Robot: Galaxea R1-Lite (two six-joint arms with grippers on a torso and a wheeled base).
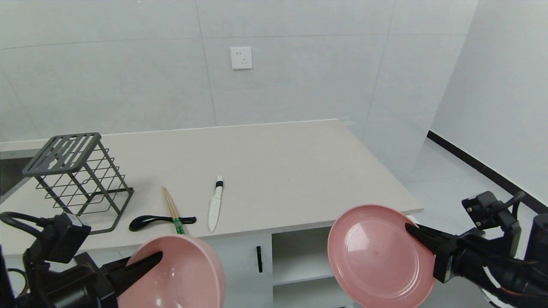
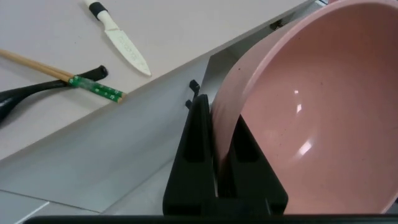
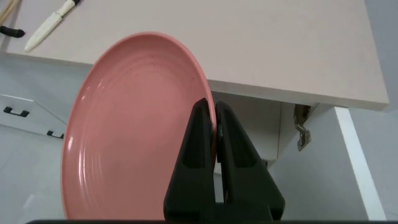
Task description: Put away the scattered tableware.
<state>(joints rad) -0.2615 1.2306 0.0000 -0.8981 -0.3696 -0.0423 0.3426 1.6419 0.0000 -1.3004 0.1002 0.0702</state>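
Biggest thing here is the long beige desk (image 1: 278, 162), with an open white cupboard shelf (image 1: 299, 256) under its front edge. That shelf is my guess for where the dishes go.

The dark grey wire rack with a slotted top (image 1: 77, 179) stands at the left end of the desk, probably for the cutlery.

The round pink plate (image 1: 372, 256) is off the desk, hanging in the air in front of the front right corner and tipped up on edge. The right hand (image 1: 409, 229) is clamped on its rim. It looks stiff and glossy, so I'd call it slippery. With just a rim pinch it could swing or slide out, and the desk's front edge sits close by, so it could clip that on the way in.

The deep pink bowl (image 1: 184, 273) is also held off the desk, below the front edge toward the left. The left hand (image 1: 158, 255) is pinching its wall, one finger inside and one outside. Same worry: smooth, rigid, maybe breakable.

Near the front edge lie a white knife with a black band (image 1: 215, 205), wooden chopsticks with green ends (image 1: 171, 208) and a black spoon (image 1: 150, 221). The chopsticks cross over the spoon's handle. All light, thin and flat, so awkward to pinch.
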